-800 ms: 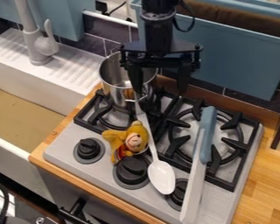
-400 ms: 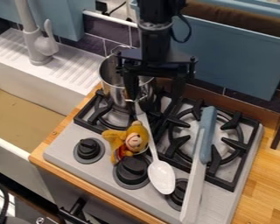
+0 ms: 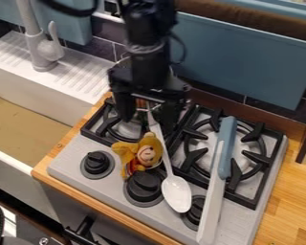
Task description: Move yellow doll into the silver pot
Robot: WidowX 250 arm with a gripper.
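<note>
Cataloguing stove (image 3: 65,165) from my remote seat. Silver pot (image 3: 141,105): mostly hidden behind gripper (image 3: 147,118); contents I cannot make out. Arm: cut off by view's top edge. Gripper: fingers spread wide, holding nothing I can see. Yellow doll (image 3: 147,142): on stove's front part, beside white spoon (image 3: 177,194), close to middle knob (image 3: 143,185); contact with either unclear to me. Head end points toward view's upper right, red-clothed end toward lower left; long axis slants between those two.
</note>
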